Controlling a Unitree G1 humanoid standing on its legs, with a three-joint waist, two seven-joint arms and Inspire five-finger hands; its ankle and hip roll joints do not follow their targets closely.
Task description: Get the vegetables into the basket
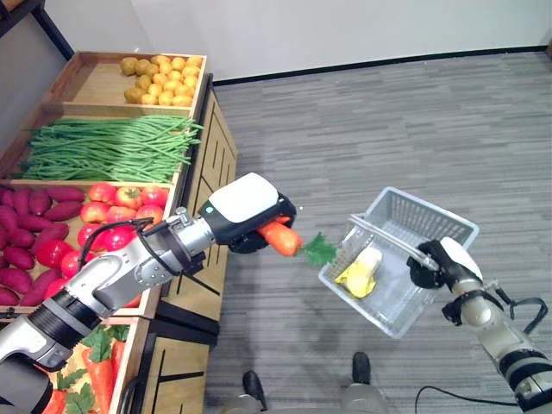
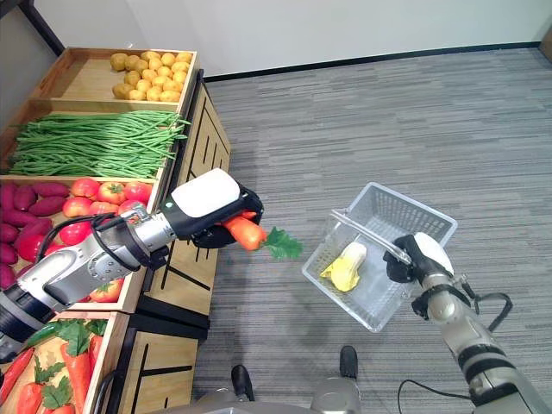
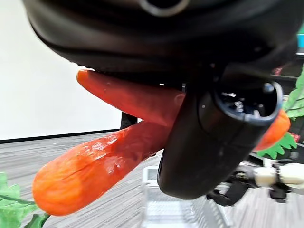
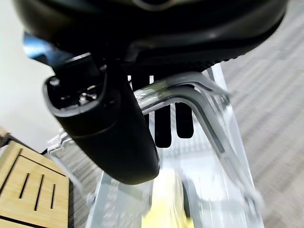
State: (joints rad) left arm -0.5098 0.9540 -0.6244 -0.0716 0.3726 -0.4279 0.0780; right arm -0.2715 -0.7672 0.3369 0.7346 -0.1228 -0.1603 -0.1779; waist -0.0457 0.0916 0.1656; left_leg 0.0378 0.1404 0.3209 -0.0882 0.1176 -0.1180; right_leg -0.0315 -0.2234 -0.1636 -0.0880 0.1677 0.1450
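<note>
Carrying two carrots point(image 1: 280, 236) clamped in my left hand point(image 1: 250, 216) fingers, clear of the shelf point(image 1: 203, 164), I head right toward the basket point(image 1: 414, 226). My right hand point(image 1: 435, 263) fingers curl round its handle point(image 1: 388, 235), holding it open-side up for the drop.

Even, bright indoor light falls from above; the grey carpet point(image 1: 388, 121) shows no hard shadows. The white cover on the left robot hand point(image 1: 250, 211) is nearly washed out, and the pale wall point(image 1: 345, 30) is bright. In the left wrist view the carrot point(image 3: 95, 166) carries glossy highlights, while the thumb point(image 3: 209, 142) close to the lens is soft. In the right wrist view the basket point(image 4: 213, 128) is smeared and out of focus.
</note>
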